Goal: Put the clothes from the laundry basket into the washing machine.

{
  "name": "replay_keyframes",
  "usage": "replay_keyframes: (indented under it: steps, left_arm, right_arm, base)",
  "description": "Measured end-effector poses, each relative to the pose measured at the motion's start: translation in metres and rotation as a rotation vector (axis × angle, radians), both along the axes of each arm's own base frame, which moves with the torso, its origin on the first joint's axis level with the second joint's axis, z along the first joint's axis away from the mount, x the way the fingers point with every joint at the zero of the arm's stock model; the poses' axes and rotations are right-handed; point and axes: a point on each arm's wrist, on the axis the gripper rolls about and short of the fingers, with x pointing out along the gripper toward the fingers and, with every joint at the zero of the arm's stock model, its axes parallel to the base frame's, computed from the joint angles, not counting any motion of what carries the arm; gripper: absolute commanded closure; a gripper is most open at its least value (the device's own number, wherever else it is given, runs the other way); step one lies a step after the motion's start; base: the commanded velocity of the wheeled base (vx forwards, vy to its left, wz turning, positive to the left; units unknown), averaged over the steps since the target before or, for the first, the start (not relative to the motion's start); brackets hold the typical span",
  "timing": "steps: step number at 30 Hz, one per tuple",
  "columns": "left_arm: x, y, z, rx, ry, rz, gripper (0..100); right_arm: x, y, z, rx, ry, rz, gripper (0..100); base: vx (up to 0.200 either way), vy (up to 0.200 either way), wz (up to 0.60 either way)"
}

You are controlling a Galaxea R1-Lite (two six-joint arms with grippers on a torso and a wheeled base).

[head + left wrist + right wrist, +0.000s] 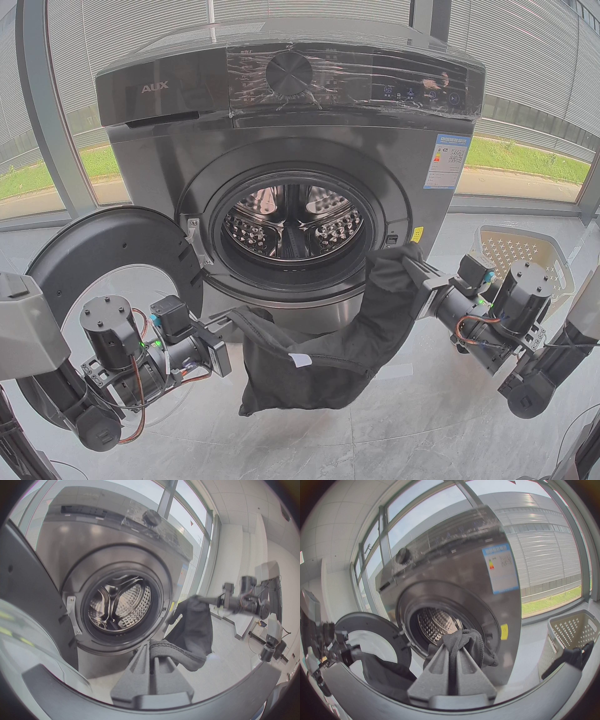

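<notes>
Left gripper (224, 321) is pressed together on a ribbed hem of the dark garment (337, 365), the cloth pinched between its fingers (140, 667). The right gripper (417, 270) sits higher and off to the other side. It too is clamped on the garment, with a bunched fold caught between its fingers (437, 667).

Between the two grippers the garment hangs in a slack swag, and its lowest fold drops below both of them. A small white tag (300, 359) shows on the cloth about midway between the grippers. Whether the bottom fold touches the floor (387, 437) cannot be told.

Just beyond both grippers stands the washer (156, 156) with its round mouth open. The left gripper is below the mouth's lower edge. The right gripper's bunch of cloth is at the mouth's lower rim, on that gripper's side, and it cannot be told whether cloth and rim touch. No part of the garment is inside the mouth. Past the rim lies the perforated steel drum (290, 222).

Outboard of the left gripper, the door (106, 250) is swung fully open, its glass facing out into the room. Outboard of the right gripper and farther back, the pale perforated basket (525, 250) stands on the floor beside the washer. Farthest off, behind the washer, are tall windows (531, 94).
</notes>
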Motion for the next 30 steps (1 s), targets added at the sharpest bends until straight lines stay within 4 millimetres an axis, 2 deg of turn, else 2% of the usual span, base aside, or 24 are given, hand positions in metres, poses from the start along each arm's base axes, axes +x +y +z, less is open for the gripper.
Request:
replay_keyframes:
  steps: [4,11,12,20,30]
  left_arm:
    - [-0.001,0.002,0.011,-0.022,-0.04,0.007,100]
    - [-0.002,0.004,0.021,-0.043,-0.075,0.013,100]
    - [-0.002,0.004,0.022,-0.045,-0.079,0.013,100]
    - [-0.003,0.005,0.025,-0.051,-0.087,0.017,100]
    - [-0.003,0.004,0.026,-0.053,-0.09,0.018,100]
  right_arm:
    - [0.0,-0.004,-0.015,-0.026,0.052,-0.007,100]
    - [-0.002,-0.002,-0.021,-0.032,0.076,0.002,100]
    - [-0.002,-0.002,-0.021,-0.033,0.078,0.002,0]
    - [-0.004,-0.003,-0.027,-0.045,0.1,0.005,0]
    - [-0.019,0.005,-0.046,-0.103,0.175,0.094,0]
  base:
    - [0.0,0.0,0.0]
    - [0.0,0.0,0.0]
    - [0.0,0.0,0.0]
    - [0.0,0.0,0.0]
    - [0.0,0.0,0.0]
